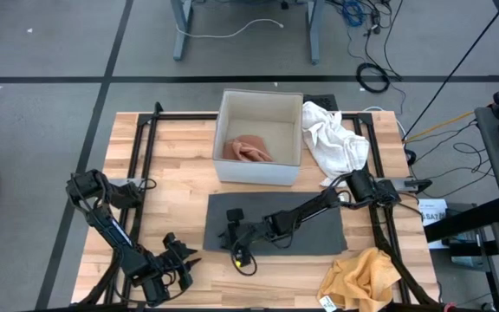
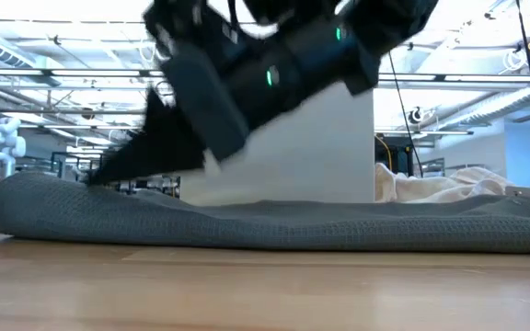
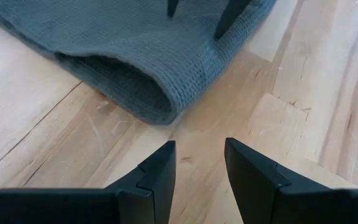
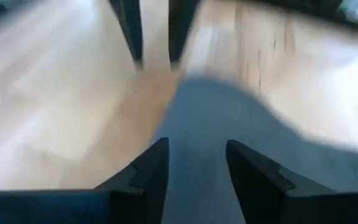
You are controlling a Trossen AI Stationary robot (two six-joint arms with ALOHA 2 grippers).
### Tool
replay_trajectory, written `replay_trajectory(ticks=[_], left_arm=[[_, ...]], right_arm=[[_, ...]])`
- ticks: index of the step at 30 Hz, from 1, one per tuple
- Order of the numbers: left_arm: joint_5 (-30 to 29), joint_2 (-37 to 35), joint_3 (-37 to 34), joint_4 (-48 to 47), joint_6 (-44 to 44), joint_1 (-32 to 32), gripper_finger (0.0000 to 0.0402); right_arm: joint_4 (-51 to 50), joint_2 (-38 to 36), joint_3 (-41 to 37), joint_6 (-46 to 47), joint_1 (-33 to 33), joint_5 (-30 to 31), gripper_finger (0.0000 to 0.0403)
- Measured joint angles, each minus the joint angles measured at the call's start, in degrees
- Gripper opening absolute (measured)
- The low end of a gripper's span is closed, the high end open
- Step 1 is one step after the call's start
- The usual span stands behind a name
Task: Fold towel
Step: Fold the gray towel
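Fingers on both grippers stand parted with nothing between them. Two dark arms work at the wooden bench [image 1: 171,186]. In the high view the left gripper [image 1: 183,256] sits at the lower left of the frame, over bare wood just off the lower left corner of the gray towel [image 1: 275,224]; in its own wrist view the two fingers [image 3: 157,180] hang apart above the wood, with the towel's rolled, doubled edge [image 3: 129,93] just ahead of them. The right gripper [image 1: 235,236] reaches in from the right of the frame and hovers low over the left part of that towel; its wrist view shows its two fingers [image 4: 148,174] spread above gray cloth [image 4: 229,124], with the other arm's pair of fingers farther off over the wood.

One gray towel lies flat as a wide rectangle in the lower middle of the high view, in front of the one white box [image 1: 259,137]. In the low view it stretches across the frame as a low gray band [image 2: 274,225] with the right arm slanting down onto its left end.

Three other cloths are in view: one pinkish cloth [image 1: 248,149] inside the box, one white cloth [image 1: 334,139] bunched just right of the box, and one yellow cloth [image 1: 364,277] crumpled at the lower right corner of the bench.
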Motion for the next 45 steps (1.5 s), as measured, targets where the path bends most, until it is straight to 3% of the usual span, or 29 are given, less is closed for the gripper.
replay_trajectory(ticks=[16,31,38,43,45], left_arm=[[0.0,0.0,0.0,0.0,1.5,1.7,0.0144],[0.0,0.0,0.0,1.5,2.6,1.8,0.0144],[0.0,0.0,0.0,1.9,2.6,1.8,0.0144],[0.0,0.0,0.0,2.3,2.6,1.8,0.0144],[0.0,0.0,0.0,2.6,2.6,1.8,0.0144]], right_arm=[[5.0,1.7,0.0,-1.0,0.4,-0.5,0.0151],[3.5,3.8,0.0,0.6,0.1,-0.7,0.0143],[3.9,5.5,0.2,1.9,0.2,-1.7,0.0108],[1.9,4.7,0.5,-3.1,0.7,-1.7,0.0018],[1.0,4.5,1.3,-4.6,1.0,-0.2,0.0009]])
